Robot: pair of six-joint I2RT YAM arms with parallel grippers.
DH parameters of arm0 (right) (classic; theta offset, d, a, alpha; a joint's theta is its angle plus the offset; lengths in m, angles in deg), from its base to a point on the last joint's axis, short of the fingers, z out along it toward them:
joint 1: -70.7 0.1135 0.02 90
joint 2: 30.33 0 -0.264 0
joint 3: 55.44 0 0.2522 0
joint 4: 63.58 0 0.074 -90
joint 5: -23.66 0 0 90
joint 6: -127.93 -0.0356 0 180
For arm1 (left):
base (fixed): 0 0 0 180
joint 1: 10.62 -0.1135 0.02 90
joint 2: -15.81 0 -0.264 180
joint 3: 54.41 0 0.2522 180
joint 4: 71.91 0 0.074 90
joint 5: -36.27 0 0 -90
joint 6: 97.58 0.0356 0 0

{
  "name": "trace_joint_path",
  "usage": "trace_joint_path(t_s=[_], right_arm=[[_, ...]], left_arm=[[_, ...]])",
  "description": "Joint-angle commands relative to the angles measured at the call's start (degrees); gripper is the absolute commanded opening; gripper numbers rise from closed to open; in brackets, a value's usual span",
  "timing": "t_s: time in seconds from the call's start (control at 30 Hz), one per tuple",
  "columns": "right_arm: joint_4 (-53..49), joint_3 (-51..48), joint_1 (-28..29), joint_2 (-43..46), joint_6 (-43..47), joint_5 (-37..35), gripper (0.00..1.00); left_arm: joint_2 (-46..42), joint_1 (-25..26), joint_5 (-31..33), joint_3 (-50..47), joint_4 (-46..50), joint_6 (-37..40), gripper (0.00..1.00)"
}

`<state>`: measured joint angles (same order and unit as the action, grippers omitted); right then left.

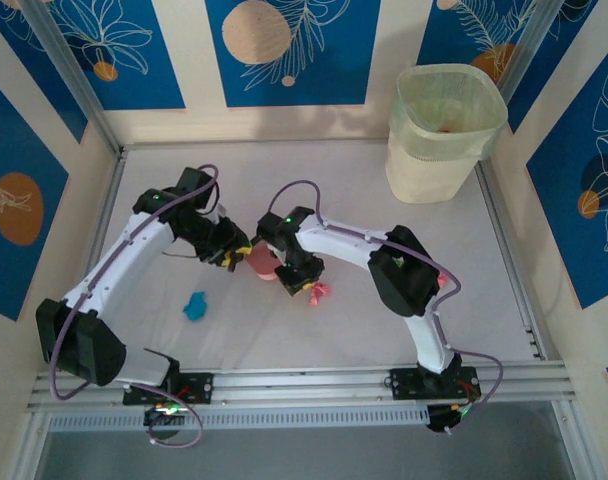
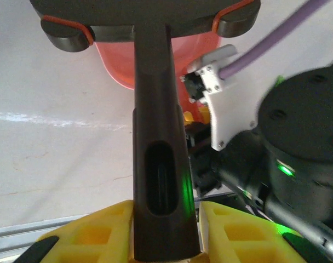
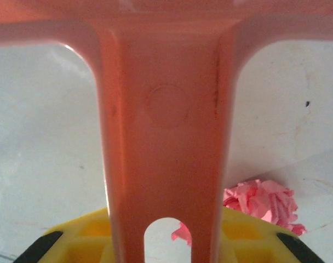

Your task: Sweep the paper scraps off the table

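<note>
My right end effector pinches the pink plastic dustpan; crumpled pink paper scrap just beside, at four o'clock.

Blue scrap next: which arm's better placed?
Left, likely. The left gripper, shut on the brush, sits nearest the blue scrap, which lies on its side of the table. The right gripper holds the dustpan, farther off, beside a pink scrap.

Paper scraps on table, bin behind
</note>
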<state>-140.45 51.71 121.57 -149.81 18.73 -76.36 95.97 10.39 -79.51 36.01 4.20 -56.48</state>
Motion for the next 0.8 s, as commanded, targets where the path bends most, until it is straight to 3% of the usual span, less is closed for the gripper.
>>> trace_joint_path(t_s=[0.0, 0.27, 0.43, 0.77], right_arm=[[0.6, -2.2, -0.5, 0.9, -2.3, 1.7, 0.00], [2.3, -3.7, -2.7, 1.3, -2.4, 1.4, 0.00], [2.6, -4.2, -3.7, 1.0, -2.4, 1.2, 0.00], [4.7, -6.6, -6.0, 2.4, -1.6, 0.3, 0.00]], left_arm=[[0.4, 0.2, 1.5, 6.0, 3.0, 0.3, 0.00], [8.2, 0.3, 9.9, 17.1, 1.5, 0.2, 0.00], [17.3, 0.7, 7.7, 24.3, 2.8, 2.0, 0.00], [24.8, 3.2, 1.5, 29.6, 2.5, 2.7, 0.00]])
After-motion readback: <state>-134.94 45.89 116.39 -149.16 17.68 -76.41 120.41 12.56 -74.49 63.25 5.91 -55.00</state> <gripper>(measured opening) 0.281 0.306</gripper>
